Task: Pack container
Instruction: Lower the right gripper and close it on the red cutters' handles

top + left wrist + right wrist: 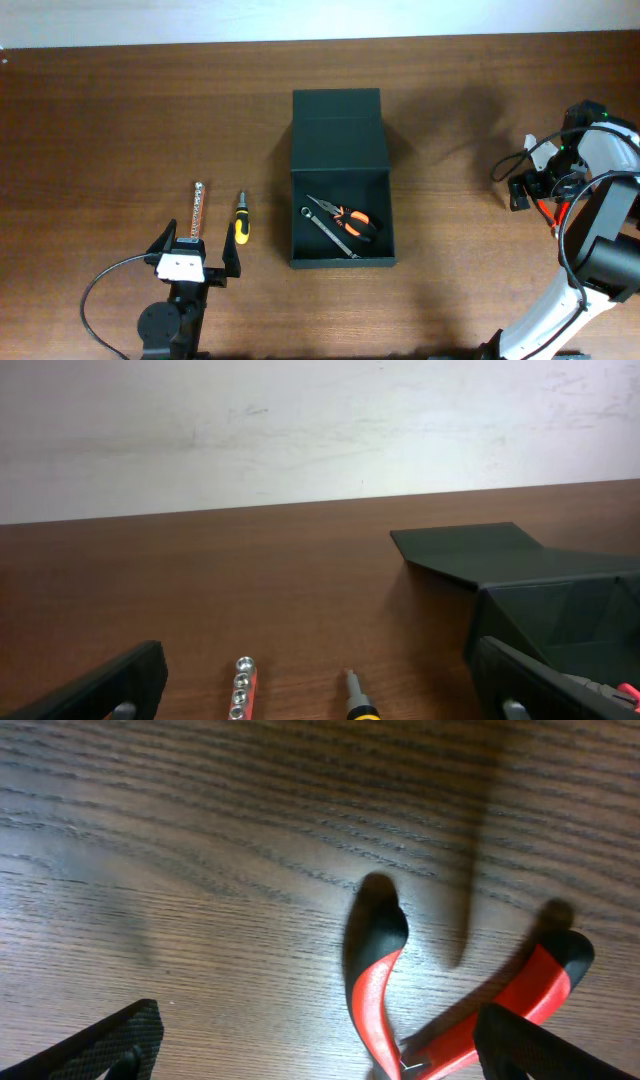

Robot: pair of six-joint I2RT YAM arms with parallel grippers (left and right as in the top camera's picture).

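The container (340, 180) is a dark rectangular box in the middle of the table, its flap lid open toward the back. Inside it lie orange-handled pliers (352, 217) and a slim wrench (330, 232). My left gripper (198, 252) stands open near the front edge. Just beyond it lie a red socket rail (198, 208) and a yellow screwdriver (241, 224). In the left wrist view the socket rail (243, 685) and screwdriver (353, 698) lie between the open fingers, with the container (545, 595) to the right. My right gripper (320, 1050) hangs open over red-handled pliers (375, 990).
The right arm (600, 250) stands at the table's right edge, with black cables looped beside it and the red-handled pliers (550, 210) under its wrist. A cable (95, 300) curls left of the left arm's base. A pale wall (300, 430) runs behind the table.
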